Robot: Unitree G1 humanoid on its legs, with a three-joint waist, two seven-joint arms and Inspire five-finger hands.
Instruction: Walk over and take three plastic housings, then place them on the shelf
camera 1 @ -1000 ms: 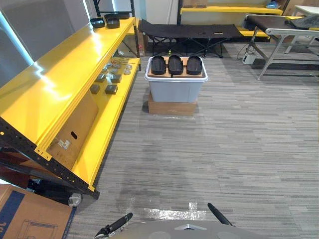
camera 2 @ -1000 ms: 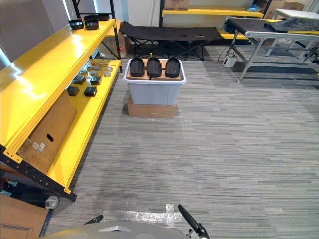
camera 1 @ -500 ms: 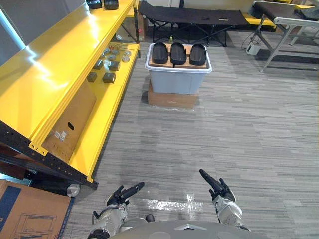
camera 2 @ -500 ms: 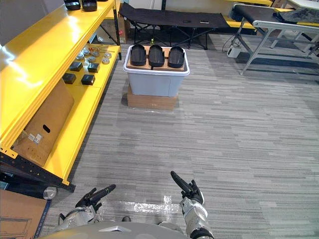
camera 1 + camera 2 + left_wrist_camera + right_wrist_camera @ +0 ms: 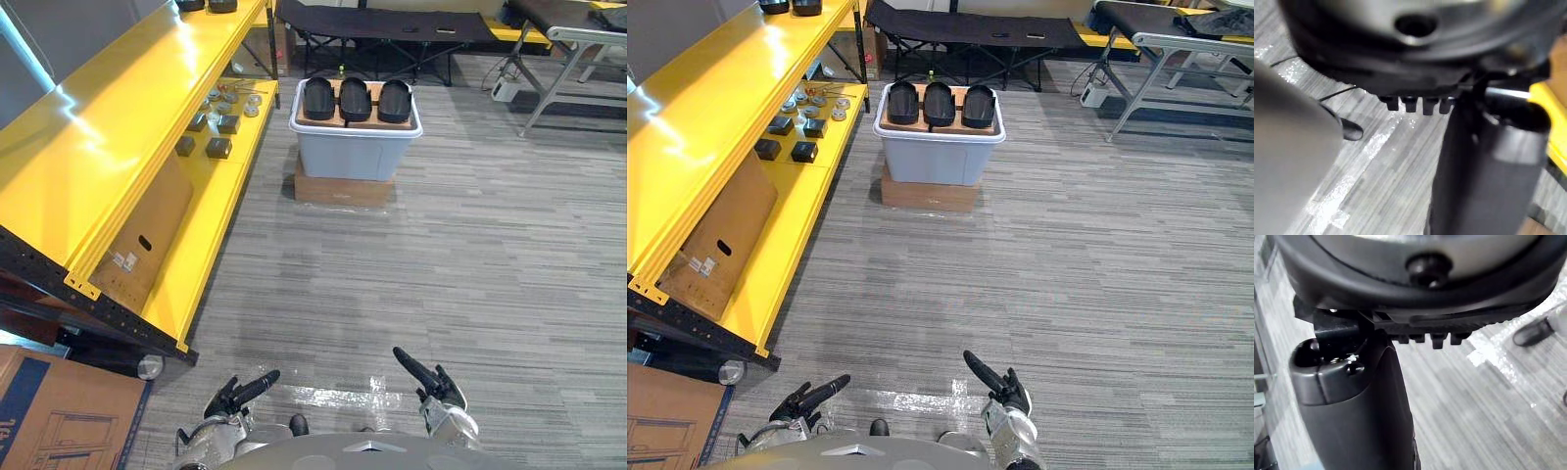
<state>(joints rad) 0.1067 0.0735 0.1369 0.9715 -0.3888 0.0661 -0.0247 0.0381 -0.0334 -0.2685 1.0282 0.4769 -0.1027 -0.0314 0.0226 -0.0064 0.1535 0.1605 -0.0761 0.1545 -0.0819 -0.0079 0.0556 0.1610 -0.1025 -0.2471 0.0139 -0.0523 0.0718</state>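
Three black plastic housings (image 5: 357, 100) lie side by side on a brown board atop a grey tub (image 5: 355, 155), far ahead across the grey floor; they also show in the right eye view (image 5: 940, 104). A long yellow shelf (image 5: 118, 127) runs along the left side. My left hand (image 5: 238, 395) hangs low at the near edge, fingers straight and holding nothing. My right hand (image 5: 425, 378) hangs beside it, fingers straight too and holding nothing. Both hands are far from the housings.
The tub rests on a flat cardboard box (image 5: 340, 192). Small dark and round parts (image 5: 217, 147) lie on the lower shelf level, and a cardboard sheet (image 5: 147, 245) leans under the top level. A carton (image 5: 59, 416) stands at the near left. A black cot (image 5: 387, 22) and a metal table leg (image 5: 549, 78) stand behind.
The whole picture has shifted: the camera tilted down and moved closer to the tub. Both hands rose into view at the bottom edge, then dropped slightly, fingers staying straight.
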